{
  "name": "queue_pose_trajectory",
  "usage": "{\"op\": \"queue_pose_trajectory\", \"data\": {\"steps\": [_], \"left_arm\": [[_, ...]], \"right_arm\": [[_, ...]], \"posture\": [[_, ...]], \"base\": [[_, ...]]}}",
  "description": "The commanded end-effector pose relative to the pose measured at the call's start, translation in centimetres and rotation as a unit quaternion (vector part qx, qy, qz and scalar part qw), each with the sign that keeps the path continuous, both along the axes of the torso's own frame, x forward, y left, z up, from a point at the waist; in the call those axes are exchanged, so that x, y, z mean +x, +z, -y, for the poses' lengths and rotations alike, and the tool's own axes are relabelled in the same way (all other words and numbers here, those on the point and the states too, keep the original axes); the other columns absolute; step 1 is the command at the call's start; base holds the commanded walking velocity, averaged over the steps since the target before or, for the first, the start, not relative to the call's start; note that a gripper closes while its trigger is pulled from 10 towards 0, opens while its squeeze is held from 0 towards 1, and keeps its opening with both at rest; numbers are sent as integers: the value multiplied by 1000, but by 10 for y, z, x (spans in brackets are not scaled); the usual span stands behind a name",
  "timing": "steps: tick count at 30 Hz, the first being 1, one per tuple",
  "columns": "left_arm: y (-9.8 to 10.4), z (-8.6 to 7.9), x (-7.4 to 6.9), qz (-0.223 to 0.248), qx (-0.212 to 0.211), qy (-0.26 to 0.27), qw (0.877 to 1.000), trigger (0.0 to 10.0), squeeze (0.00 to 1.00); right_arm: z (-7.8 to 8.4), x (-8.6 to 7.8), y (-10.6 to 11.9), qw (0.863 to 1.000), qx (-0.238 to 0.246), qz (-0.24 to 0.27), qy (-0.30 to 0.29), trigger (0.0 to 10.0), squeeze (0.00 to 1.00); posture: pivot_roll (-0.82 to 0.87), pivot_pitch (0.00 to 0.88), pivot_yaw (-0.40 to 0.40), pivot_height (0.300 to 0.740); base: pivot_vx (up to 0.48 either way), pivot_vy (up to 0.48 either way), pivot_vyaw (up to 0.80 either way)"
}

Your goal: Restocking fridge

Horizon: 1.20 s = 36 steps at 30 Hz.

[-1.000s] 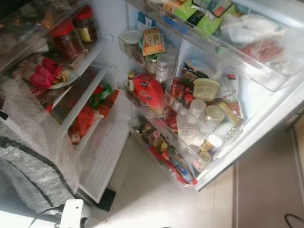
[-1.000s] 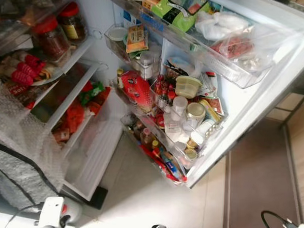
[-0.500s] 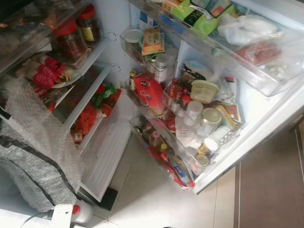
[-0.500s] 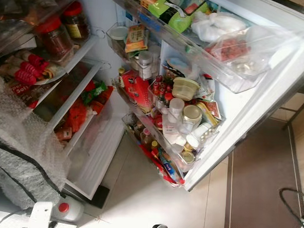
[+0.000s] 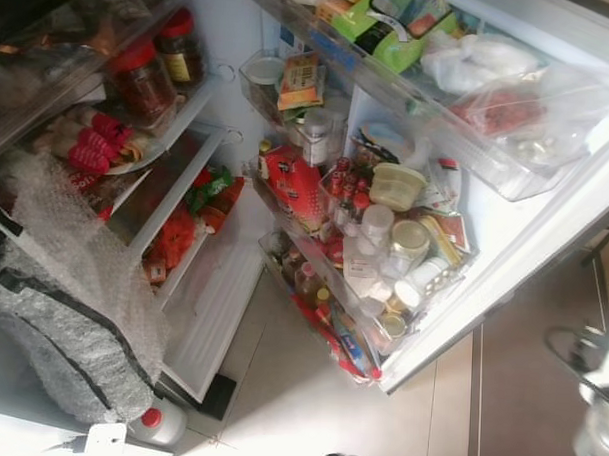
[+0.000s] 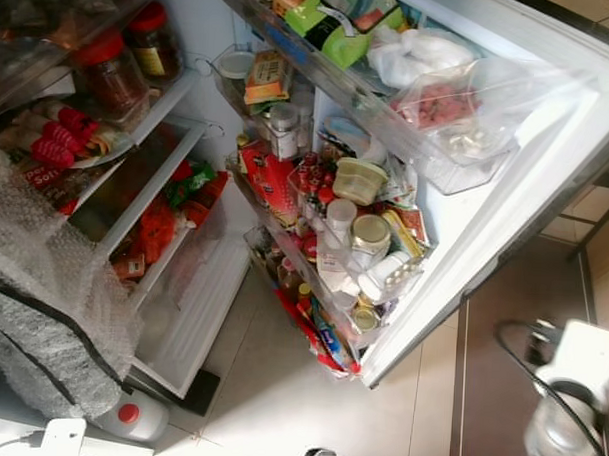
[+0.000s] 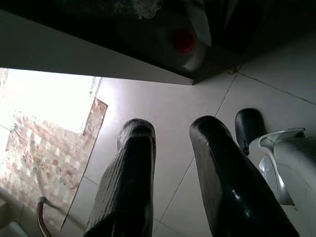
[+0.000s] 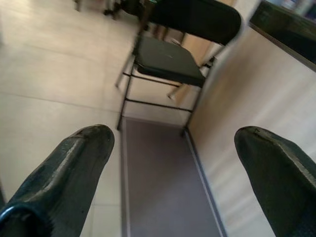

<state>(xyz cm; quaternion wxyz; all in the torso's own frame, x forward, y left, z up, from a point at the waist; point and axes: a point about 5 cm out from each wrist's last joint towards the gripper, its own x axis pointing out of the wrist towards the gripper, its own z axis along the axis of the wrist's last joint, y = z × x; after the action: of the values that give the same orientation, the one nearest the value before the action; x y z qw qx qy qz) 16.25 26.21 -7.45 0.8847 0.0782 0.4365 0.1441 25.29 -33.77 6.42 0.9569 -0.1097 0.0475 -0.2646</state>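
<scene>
The fridge stands open, its door (image 5: 529, 246) swung out to the right with racks packed with jars, bottles and tubs. A red pouch (image 5: 291, 183) leans in the middle rack. Red-lidded jars (image 5: 140, 77) and red packets sit on the inner shelves (image 5: 174, 178). My left gripper (image 7: 173, 129) hangs low at the left, open and holding nothing, over the tiled floor. In the right wrist view my right gripper (image 8: 174, 136) is open wide and faces away from the fridge. That arm's white wrist (image 6: 580, 368) shows at the lower right.
A bubble-wrap bag (image 5: 61, 310) bulges from the fridge's lower left. On the floor under it stands a white jug with a red cap (image 6: 128, 414). A brown mat (image 5: 529, 396) lies right of the door. A black chair (image 8: 173, 54) stands beyond my right gripper.
My right arm has come up into the lower right of the eye views. The left wrist has moved level toward the bottom edge. The camera has shifted a little.
</scene>
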Motion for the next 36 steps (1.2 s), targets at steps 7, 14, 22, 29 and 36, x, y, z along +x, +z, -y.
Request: {"op": "queue_pose_trajectory", "data": {"steps": [7, 14, 22, 29, 36], "left_arm": [[-2, 5, -1, -3, -1, -7, 1000, 10000, 0], [-3, 8, -1, -4, 0, -14, 1000, 10000, 0], [-3, 12, 1, -3, 1, -24, 1000, 10000, 0], [-3, 15, 2, -3, 0, -28, 1000, 10000, 0], [-3, 15, 2, -3, 1, -34, 999, 10000, 0]], "right_arm": [[-7, 8, 5, 1000, 4, 11, 28, 10000, 0], [-14, 10, 3, 999, 17, 15, 49, 10000, 0], [-34, 12, -5, 992, 49, 13, 116, 10000, 0], [-49, 9, -12, 984, 66, 1, 167, 10000, 0], [-52, 5, -13, 979, 76, 0, 187, 10000, 0]], "posture": [[-118, 158, -4, 740], [-119, 159, -3, 740], [-120, 164, -5, 740], [-124, 165, -5, 740], [-127, 166, -6, 740]], "base": [[0, 0, 0], [0, 0, 0], [0, 0, 0], [0, 0, 0], [0, 0, 0]]}}
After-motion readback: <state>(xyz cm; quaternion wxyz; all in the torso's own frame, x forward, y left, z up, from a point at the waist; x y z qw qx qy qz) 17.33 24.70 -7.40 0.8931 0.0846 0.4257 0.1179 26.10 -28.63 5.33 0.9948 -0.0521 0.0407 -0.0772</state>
